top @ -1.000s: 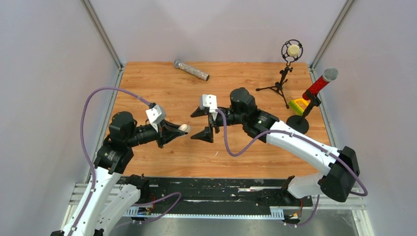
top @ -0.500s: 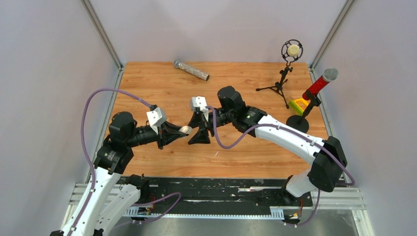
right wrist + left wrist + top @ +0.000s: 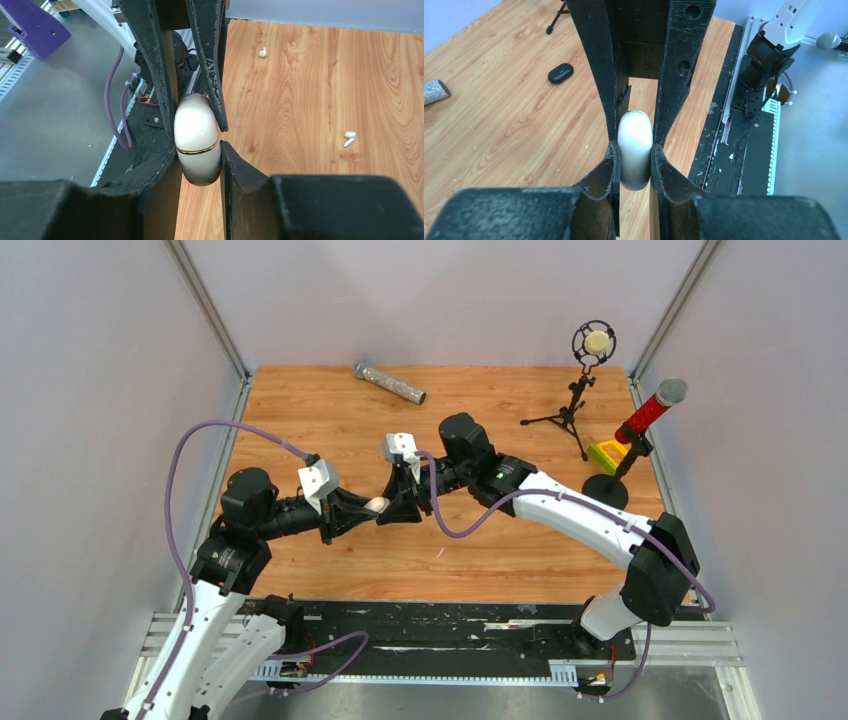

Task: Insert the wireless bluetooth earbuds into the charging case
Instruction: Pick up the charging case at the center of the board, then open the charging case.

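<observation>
1. Cream-white charging case (image 3: 196, 125), with a gold seam round its middle and its lid closed, is held in the air above the wooden table (image 3: 310, 90).
2. The left gripper (image 3: 634, 150) has its jaws clamped on one end of the case. The right gripper (image 3: 199, 147) faces it with its jaws pressed on the other end.
3. The whitish earbud (image 3: 349, 138) lies on the wood, well apart from the case. A black roundish case (image 3: 560, 73) also lies out on the boards.
4. Another small white piece (image 3: 262, 51) lies on the table farther along.
</observation>
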`<state>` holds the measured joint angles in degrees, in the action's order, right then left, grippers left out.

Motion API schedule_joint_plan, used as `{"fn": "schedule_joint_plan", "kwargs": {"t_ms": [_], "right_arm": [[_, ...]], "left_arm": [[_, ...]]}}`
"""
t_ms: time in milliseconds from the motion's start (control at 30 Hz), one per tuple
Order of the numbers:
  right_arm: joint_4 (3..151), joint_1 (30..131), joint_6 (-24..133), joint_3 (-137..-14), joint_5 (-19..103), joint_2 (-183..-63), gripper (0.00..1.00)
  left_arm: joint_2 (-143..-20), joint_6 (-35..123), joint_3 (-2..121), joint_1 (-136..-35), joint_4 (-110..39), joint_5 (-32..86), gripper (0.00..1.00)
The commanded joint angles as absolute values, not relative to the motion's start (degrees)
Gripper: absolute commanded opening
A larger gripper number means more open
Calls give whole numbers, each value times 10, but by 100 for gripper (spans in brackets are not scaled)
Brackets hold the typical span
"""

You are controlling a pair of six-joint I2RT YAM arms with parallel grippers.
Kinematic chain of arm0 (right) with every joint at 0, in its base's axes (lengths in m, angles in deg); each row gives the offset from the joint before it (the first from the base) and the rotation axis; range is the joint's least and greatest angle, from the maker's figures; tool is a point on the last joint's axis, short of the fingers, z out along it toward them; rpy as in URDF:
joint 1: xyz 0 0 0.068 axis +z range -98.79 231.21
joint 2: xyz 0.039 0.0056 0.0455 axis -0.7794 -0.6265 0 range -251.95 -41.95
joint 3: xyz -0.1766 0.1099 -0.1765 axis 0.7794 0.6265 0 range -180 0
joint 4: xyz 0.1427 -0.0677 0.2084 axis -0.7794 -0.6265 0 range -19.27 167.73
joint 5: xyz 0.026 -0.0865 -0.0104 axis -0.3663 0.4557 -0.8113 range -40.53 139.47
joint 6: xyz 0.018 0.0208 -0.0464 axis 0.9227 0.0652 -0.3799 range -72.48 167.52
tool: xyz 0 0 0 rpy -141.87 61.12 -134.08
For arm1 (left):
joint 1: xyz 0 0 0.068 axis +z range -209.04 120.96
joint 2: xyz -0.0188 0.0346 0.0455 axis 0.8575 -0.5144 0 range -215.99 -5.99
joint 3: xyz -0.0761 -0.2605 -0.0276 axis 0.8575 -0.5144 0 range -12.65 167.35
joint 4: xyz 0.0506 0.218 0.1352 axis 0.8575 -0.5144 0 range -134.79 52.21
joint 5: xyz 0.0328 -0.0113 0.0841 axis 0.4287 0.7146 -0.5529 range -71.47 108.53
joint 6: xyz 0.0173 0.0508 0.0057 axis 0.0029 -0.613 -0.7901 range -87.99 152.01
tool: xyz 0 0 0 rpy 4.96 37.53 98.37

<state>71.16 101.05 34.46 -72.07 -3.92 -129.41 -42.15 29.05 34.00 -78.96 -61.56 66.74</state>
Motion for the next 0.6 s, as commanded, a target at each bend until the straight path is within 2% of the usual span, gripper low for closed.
{"fn": "schedule_joint_plan", "kwargs": {"t_ms": [0, 133, 433, 567], "right_arm": [[748, 1011, 351, -747, -62, -1301, 22], [751, 1011, 342, -739, -57, -1299, 1], [765, 1013, 333, -659, -47, -1241, 0], [771, 1012, 339, -633, -38, -1220, 0]], "left_arm": [[-419, 285, 345, -794, -595, 681, 0], [-420, 310, 348, -794, -589, 676, 0], [-446, 343, 417, -781, -611, 561, 5], [-455, 353, 424, -776, -601, 555, 9]]}}
